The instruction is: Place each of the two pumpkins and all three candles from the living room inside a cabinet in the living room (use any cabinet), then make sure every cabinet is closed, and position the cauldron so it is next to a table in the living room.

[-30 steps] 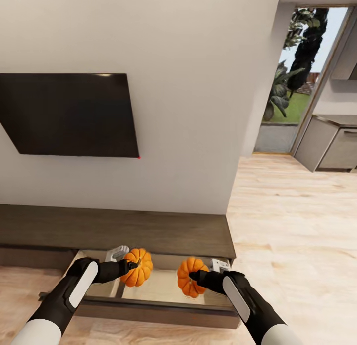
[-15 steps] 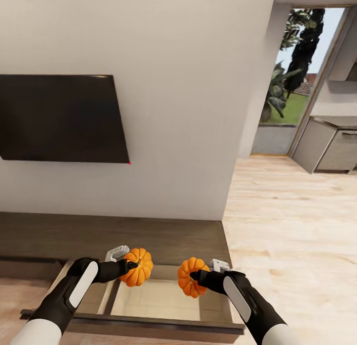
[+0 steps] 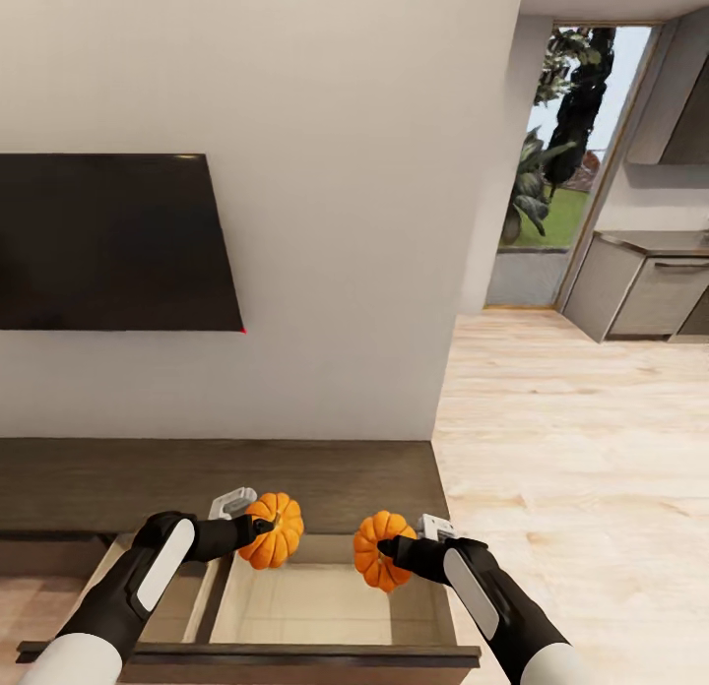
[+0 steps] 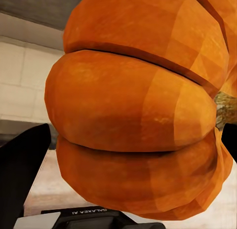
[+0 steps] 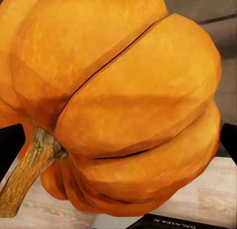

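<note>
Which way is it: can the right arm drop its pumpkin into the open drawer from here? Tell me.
Probably yes. The right gripper holds its pumpkin over the open drawer of the cabinet, with nothing visible between them.

We face a wall with a low cabinet (image 3: 217, 483) running along its foot, ending at its right end beside open floor (image 3: 571, 488). A TV (image 3: 108, 242) hangs on the wall above the cabinet's left part. One drawer (image 3: 325, 606) at the cabinet's right end stands pulled out toward us. Over the drawer, our left gripper (image 3: 258, 528) holds one pumpkin (image 3: 276, 529) near the drawer's back left corner, and our right gripper (image 3: 386, 547) holds the other pumpkin (image 3: 379, 550) near its back right corner. A doorway (image 3: 561, 163) lies far right.
</note>
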You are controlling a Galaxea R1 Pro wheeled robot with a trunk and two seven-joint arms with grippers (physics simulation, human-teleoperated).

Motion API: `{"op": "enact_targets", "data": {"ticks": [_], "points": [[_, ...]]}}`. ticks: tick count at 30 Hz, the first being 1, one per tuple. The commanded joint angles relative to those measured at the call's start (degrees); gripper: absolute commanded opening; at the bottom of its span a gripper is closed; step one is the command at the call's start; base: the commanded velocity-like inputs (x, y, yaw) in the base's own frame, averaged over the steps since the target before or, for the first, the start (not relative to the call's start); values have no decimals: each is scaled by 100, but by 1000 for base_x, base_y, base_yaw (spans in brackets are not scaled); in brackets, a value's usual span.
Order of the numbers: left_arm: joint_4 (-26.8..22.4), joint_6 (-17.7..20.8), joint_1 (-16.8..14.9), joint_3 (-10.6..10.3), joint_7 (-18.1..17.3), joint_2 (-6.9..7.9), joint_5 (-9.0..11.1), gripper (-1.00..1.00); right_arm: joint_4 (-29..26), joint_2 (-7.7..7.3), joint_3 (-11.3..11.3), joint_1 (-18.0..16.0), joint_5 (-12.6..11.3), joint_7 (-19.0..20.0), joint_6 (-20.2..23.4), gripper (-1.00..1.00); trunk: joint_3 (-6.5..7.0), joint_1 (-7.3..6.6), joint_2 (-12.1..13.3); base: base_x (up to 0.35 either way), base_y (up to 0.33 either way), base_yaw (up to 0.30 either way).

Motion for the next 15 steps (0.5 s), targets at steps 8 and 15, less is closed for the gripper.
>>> {"op": "enact_targets", "data": {"ticks": [8, 15], "points": [[-6, 14, -5, -11, -21, 5, -26, -100, 2, 12, 12, -4, -22, -27, 22, -100, -11, 5, -12, 37, 19, -1], [-5, 8, -5, -26, -2, -1, -39, -100, 50, 31, 13, -4, -22, -75, 22, -100, -101, 115, -212, 1, 0, 0]]}}
